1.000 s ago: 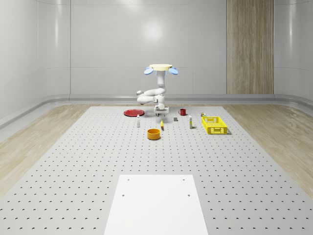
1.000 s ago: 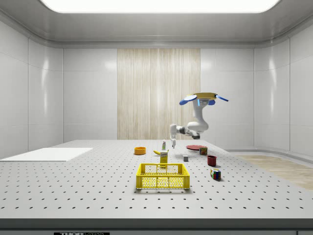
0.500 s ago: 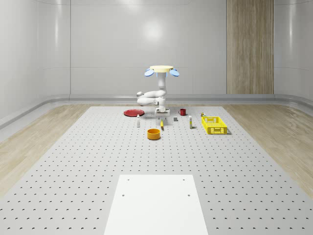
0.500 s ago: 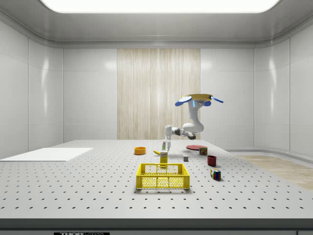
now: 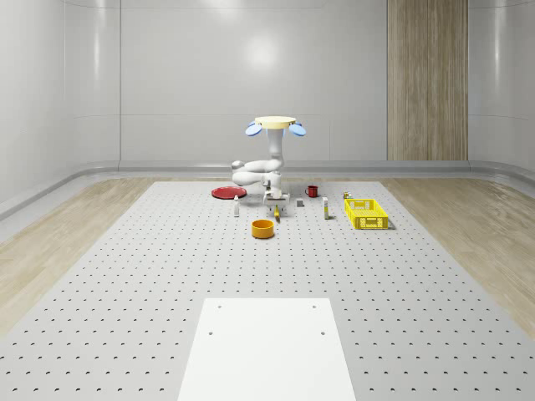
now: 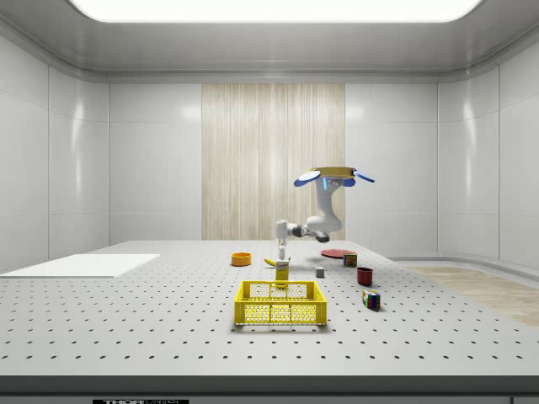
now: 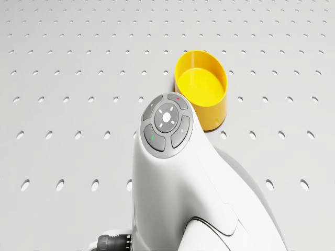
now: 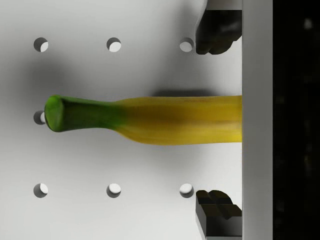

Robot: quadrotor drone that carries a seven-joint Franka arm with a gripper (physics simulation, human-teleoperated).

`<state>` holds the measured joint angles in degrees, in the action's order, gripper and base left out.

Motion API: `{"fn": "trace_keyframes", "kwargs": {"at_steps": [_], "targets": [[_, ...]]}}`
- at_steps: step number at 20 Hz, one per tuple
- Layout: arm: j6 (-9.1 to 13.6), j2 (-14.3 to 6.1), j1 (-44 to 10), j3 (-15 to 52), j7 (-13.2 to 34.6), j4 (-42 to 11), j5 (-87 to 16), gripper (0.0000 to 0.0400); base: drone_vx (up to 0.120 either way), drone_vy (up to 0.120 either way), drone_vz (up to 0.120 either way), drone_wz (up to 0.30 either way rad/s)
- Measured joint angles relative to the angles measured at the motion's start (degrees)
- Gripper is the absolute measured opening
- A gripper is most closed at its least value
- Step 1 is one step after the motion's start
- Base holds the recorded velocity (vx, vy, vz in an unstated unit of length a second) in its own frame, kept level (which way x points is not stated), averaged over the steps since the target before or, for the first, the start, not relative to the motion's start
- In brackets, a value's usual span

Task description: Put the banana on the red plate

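Observation:
The banana (image 8: 150,120), yellow with a green stem end, lies flat on the perforated table. My gripper (image 8: 214,120) hangs open just above it, one dark fingertip (image 8: 215,32) on each side and neither touching it. In the whole-scene view the gripper (image 5: 273,200) is right over the banana (image 5: 277,212), and the drone (image 5: 273,125) hovers above this spot. The red plate (image 5: 226,193) lies behind and toward that view's left. In the side view the gripper (image 6: 281,248) is above the banana (image 6: 270,263), with the red plate (image 6: 334,252) to the right.
An orange bowl (image 5: 263,228) stands just in front of the banana and appears beyond the arm (image 7: 167,178) as a yellow bowl (image 7: 201,89). A yellow crate (image 5: 365,213), a red mug (image 5: 312,190) and several small items lie to the whole-scene view's right.
Drone and arm have shifted toward the side view's left and sunk lower. The gripper has come down from higher up to just over the banana.

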<state>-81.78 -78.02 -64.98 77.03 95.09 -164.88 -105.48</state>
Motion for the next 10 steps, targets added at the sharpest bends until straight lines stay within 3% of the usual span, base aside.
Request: {"fn": "trace_keyframes", "kwargs": {"at_steps": [6,10], "targets": [[-1.0,-1.0,-0.3,0.2,0.2,0.1,0.5,0.04,0.12,0.0,0.0,0.0],[-2.2,-1.9,-0.4,-1.1,0.2,0.3,-0.6,0.04,0.0,0.0,0.0,0.0]]}}
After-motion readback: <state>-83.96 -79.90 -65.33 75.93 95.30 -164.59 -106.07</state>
